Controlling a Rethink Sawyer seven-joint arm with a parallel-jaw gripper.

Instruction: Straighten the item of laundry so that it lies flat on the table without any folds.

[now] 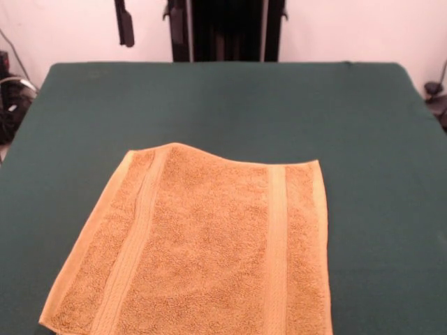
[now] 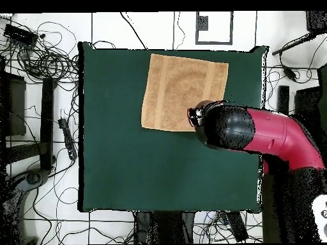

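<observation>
The golden-orange towel (image 1: pixel 202 251) lies spread open on the dark green table (image 1: pixel 349 139), near the front edge in the front view, with two ribbed bands running along its length. Its far edge rises in a slight bump toward the left, and its near edge is cut off by the picture. No white tag shows. In the overhead view the towel (image 2: pixel 182 89) lies at the table's (image 2: pixel 128 159) far side. The red and black arm reaches in from the right, and its black end with the gripper (image 2: pixel 198 118) hangs over the towel's near right corner, hiding it. The front view shows the gripper's fingers at the top, left of centre.
A black frame (image 1: pixel 227 31) stands behind the table's far edge. Cables (image 2: pixel 45 57) and black stands (image 2: pixel 48 121) lie on the floor around the table. Bare green cloth surrounds the towel on the left, right and far side.
</observation>
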